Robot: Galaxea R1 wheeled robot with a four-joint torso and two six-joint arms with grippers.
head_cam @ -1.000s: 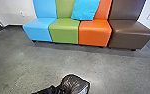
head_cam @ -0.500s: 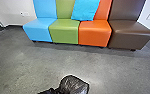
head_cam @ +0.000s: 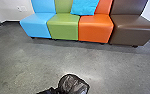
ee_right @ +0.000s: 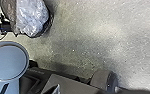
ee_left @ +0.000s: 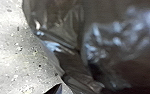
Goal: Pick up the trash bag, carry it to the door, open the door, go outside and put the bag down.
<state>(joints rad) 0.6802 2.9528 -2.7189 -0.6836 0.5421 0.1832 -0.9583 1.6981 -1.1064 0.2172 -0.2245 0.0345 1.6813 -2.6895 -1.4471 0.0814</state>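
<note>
At the bottom of the head view my left gripper (head_cam: 51,90) meets the black trash bag (head_cam: 72,84) from the left and is shut on it; the bag hides the fingertips. Shiny folds of the trash bag (ee_left: 66,42) lie close in the left wrist view, near a dark tip of the left gripper (ee_left: 56,89). From the right wrist view, the bag (ee_right: 32,17) appears beside the end of the left arm, its surface glossy with pale reflections. How my right gripper stands cannot be made out.
A row of seats runs along the wall ahead: blue (head_cam: 36,25), green (head_cam: 63,27), orange (head_cam: 95,28) and brown (head_cam: 133,30). A turquoise cushion (head_cam: 84,6) leans on the backrests. Grey floor (head_cam: 41,57) lies between seats and bag.
The head camera has shifted, so the seats stand a little higher and larger in its view. The bag remains at my left gripper, its folds and shine slightly altered.
</note>
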